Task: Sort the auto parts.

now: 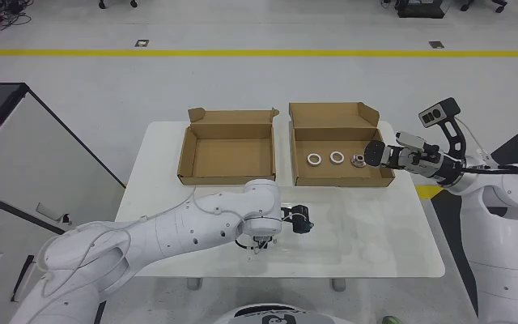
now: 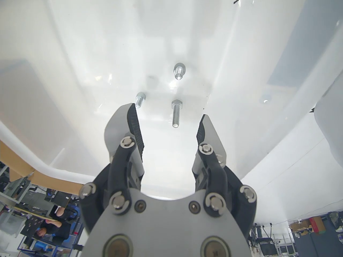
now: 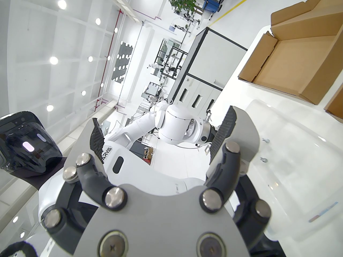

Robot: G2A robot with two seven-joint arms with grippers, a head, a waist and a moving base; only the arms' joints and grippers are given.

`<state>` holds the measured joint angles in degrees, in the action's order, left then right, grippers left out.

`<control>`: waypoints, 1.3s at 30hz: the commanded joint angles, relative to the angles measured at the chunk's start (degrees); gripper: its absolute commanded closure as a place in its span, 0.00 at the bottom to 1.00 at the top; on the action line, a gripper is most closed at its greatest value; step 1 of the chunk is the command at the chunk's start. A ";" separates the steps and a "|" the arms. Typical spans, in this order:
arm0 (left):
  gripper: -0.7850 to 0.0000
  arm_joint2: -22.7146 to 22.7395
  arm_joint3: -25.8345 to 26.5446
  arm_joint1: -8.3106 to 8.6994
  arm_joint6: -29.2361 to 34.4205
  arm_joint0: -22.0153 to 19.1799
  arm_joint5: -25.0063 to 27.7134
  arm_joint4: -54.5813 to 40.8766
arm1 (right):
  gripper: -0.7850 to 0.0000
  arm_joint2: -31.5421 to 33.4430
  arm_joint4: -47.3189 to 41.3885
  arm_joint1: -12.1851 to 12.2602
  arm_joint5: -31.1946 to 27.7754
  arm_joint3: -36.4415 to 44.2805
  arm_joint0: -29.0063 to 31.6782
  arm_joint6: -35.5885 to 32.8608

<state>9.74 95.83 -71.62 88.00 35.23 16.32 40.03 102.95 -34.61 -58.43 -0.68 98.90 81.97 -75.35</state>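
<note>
Three silver bolts lie in a clear plastic tray point(image 2: 241, 54): a long one point(image 2: 176, 113), a short one point(image 2: 179, 71) and another point(image 2: 140, 99) beside a fingertip. My left gripper point(image 2: 167, 111) hangs open just above them, the long bolt between its fingers, untouched. From above, the left gripper point(image 1: 301, 219) is over the tray's left part. The right cardboard box point(image 1: 336, 180) holds three ring-shaped parts point(image 1: 335, 157). My right gripper point(image 1: 374, 153) is at that box's right wall, and the right gripper point(image 3: 163, 114) is open and empty.
An empty cardboard box point(image 1: 227, 154) stands left of the filled one at the back of the white table point(image 1: 162, 170). The clear tray point(image 1: 364, 235) takes up the front middle of the table. The left arm's white links point(image 1: 194, 231) cross the front left.
</note>
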 commanded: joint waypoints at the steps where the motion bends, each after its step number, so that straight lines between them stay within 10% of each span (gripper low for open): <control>1: 0.41 0.00 0.33 0.16 0.00 -0.26 0.00 -0.13 | 0.00 0.00 0.00 0.00 0.00 0.00 0.00 0.00; 39: 0.51 0.00 -1.13 -2.37 0.00 1.66 0.02 1.35 | 0.00 0.00 0.00 0.00 0.00 0.00 0.00 0.00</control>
<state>9.74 94.74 -73.83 88.00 36.94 16.33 41.28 102.95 -34.61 -58.43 -0.68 98.90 81.97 -75.35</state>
